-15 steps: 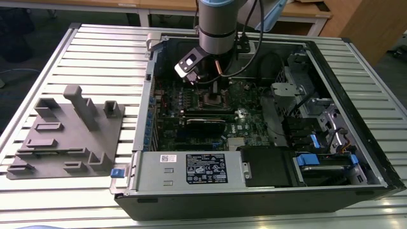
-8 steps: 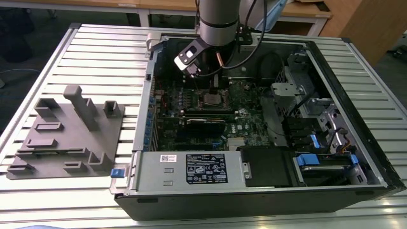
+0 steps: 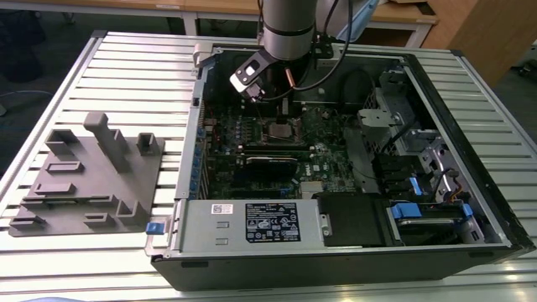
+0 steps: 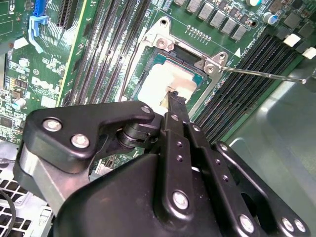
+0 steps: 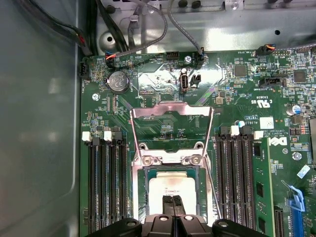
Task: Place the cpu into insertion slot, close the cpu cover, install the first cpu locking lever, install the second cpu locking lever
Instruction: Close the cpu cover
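Observation:
The cpu [image 5: 170, 185] lies flat in the insertion slot [image 5: 143, 197] on the green board, and its pale top [image 4: 159, 81] also shows in the second wrist view. My gripper [image 5: 172, 198] is right over the chip with its two black fingers pressed together and nothing between them. Its tip [image 4: 173, 97] is at the chip's edge. The cpu cover [image 5: 171, 109] stands open, tilted up from its hinge [image 5: 170, 159]. A thin locking lever [image 4: 266, 74] sticks out free beside the socket. In the exterior view the gripper [image 3: 256, 94] hangs above the socket [image 3: 281, 130].
Black memory slots [image 5: 104, 182] flank the socket on both sides [image 5: 237, 173]. Cables [image 5: 133, 34] run along the case wall beyond the board. The open computer case [image 3: 470, 113] sits on a slatted table. A grey fixture block [image 3: 92, 176] lies at the exterior view's left.

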`<state>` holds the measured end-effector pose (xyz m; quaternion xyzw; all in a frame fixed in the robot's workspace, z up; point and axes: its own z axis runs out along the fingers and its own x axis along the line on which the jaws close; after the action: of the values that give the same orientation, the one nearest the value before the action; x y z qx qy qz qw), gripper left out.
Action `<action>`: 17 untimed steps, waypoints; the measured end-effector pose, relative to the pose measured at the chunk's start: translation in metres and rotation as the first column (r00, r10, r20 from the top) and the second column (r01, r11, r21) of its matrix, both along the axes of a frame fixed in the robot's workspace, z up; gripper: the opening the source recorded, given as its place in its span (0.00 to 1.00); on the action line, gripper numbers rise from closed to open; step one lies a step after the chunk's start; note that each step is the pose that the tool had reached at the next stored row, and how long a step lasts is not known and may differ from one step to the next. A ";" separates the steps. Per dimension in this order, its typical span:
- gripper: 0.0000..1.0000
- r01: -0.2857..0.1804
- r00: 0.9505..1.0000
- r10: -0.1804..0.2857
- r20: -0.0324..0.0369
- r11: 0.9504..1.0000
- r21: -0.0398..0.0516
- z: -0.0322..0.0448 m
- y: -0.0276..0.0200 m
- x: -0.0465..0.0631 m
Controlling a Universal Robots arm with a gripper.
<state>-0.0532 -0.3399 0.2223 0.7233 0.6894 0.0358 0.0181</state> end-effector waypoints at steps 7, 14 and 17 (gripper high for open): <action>0.11 0.000 1.000 0.000 0.000 1.000 -0.001 0.0006 -0.0001 0.000; 0.11 0.000 1.000 0.000 0.000 1.000 0.000 0.0084 0.0000 0.000; 0.11 0.000 1.000 0.000 0.000 1.000 0.000 0.0127 0.0000 0.000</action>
<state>-0.0532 -0.3399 0.2351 0.7233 0.6894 0.0357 0.0181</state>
